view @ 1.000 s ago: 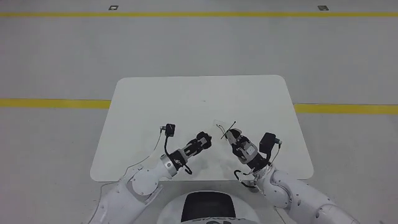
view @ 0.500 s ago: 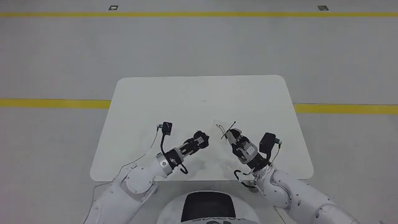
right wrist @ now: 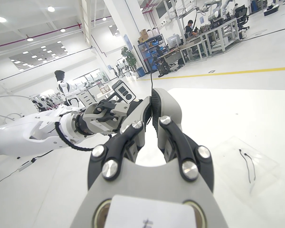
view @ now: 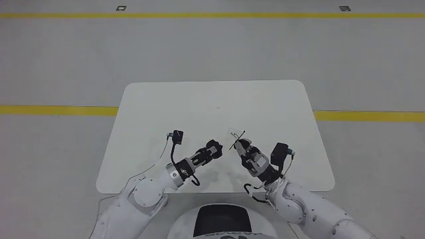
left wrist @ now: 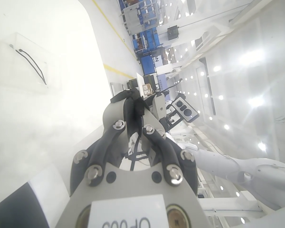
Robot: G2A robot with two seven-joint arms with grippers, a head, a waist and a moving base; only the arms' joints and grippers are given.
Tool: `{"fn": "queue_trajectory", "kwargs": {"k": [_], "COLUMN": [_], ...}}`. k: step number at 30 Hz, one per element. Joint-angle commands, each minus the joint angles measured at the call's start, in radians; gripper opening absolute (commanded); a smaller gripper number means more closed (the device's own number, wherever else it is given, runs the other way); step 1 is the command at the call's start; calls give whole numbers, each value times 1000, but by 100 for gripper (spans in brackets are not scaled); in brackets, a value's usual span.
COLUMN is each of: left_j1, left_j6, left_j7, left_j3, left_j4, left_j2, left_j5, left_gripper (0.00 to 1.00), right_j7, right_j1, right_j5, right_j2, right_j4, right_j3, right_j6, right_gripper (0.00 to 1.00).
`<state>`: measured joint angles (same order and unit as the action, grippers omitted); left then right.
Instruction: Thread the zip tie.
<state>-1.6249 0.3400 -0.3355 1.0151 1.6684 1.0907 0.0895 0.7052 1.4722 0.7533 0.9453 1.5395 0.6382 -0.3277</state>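
- Zip tie (view: 237, 139) is showing in the top view as a thin black line slanting across the tips of the right gripper (view: 240, 148), which is hovering over the near part of the table (view: 199, 106). The left gripper (view: 214, 149) is pointing at it from just beside, with a small gap between them.
- In the left wrist view, the left gripper (left wrist: 132, 98) is pressing its fingertips together, and I cannot tell whether anything is pinched there. A clear sheet (left wrist: 7, 72) is lying flat on the table off to one side, carrying a second tie (left wrist: 32, 62) that is curved.
- In the right wrist view, the right gripper (right wrist: 152, 100) is clamping fully down on the zip tie (right wrist: 151, 77). Its long axis is running crosswise over the fingertips, with the head end pointing away from the robot and the free end back toward the near left. The left gripper (right wrist: 127, 105) is sitting close alongside, so it is looking like the arm to meet that free end. Threading is likely depending on lining up along that axis.
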Motion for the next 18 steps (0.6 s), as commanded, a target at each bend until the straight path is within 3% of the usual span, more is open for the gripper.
{"fn": "queue_trajectory", "kwargs": {"k": [1,18], "left_j1": [0,0], "left_j6": [0,0], "left_j7": [0,0], "left_j3": [0,0], "left_j4": [0,0], "left_j2": [0,0], "left_j5": [0,0], "left_gripper": [0,0], "right_j7": [0,11], "right_j1": [-5,-7], "right_j5": [4,45], "right_j2": [10,65], "right_j4": [-5,-40], "right_j3": [-4,20], "right_j6": [0,0], "right_gripper": [0,0]}}
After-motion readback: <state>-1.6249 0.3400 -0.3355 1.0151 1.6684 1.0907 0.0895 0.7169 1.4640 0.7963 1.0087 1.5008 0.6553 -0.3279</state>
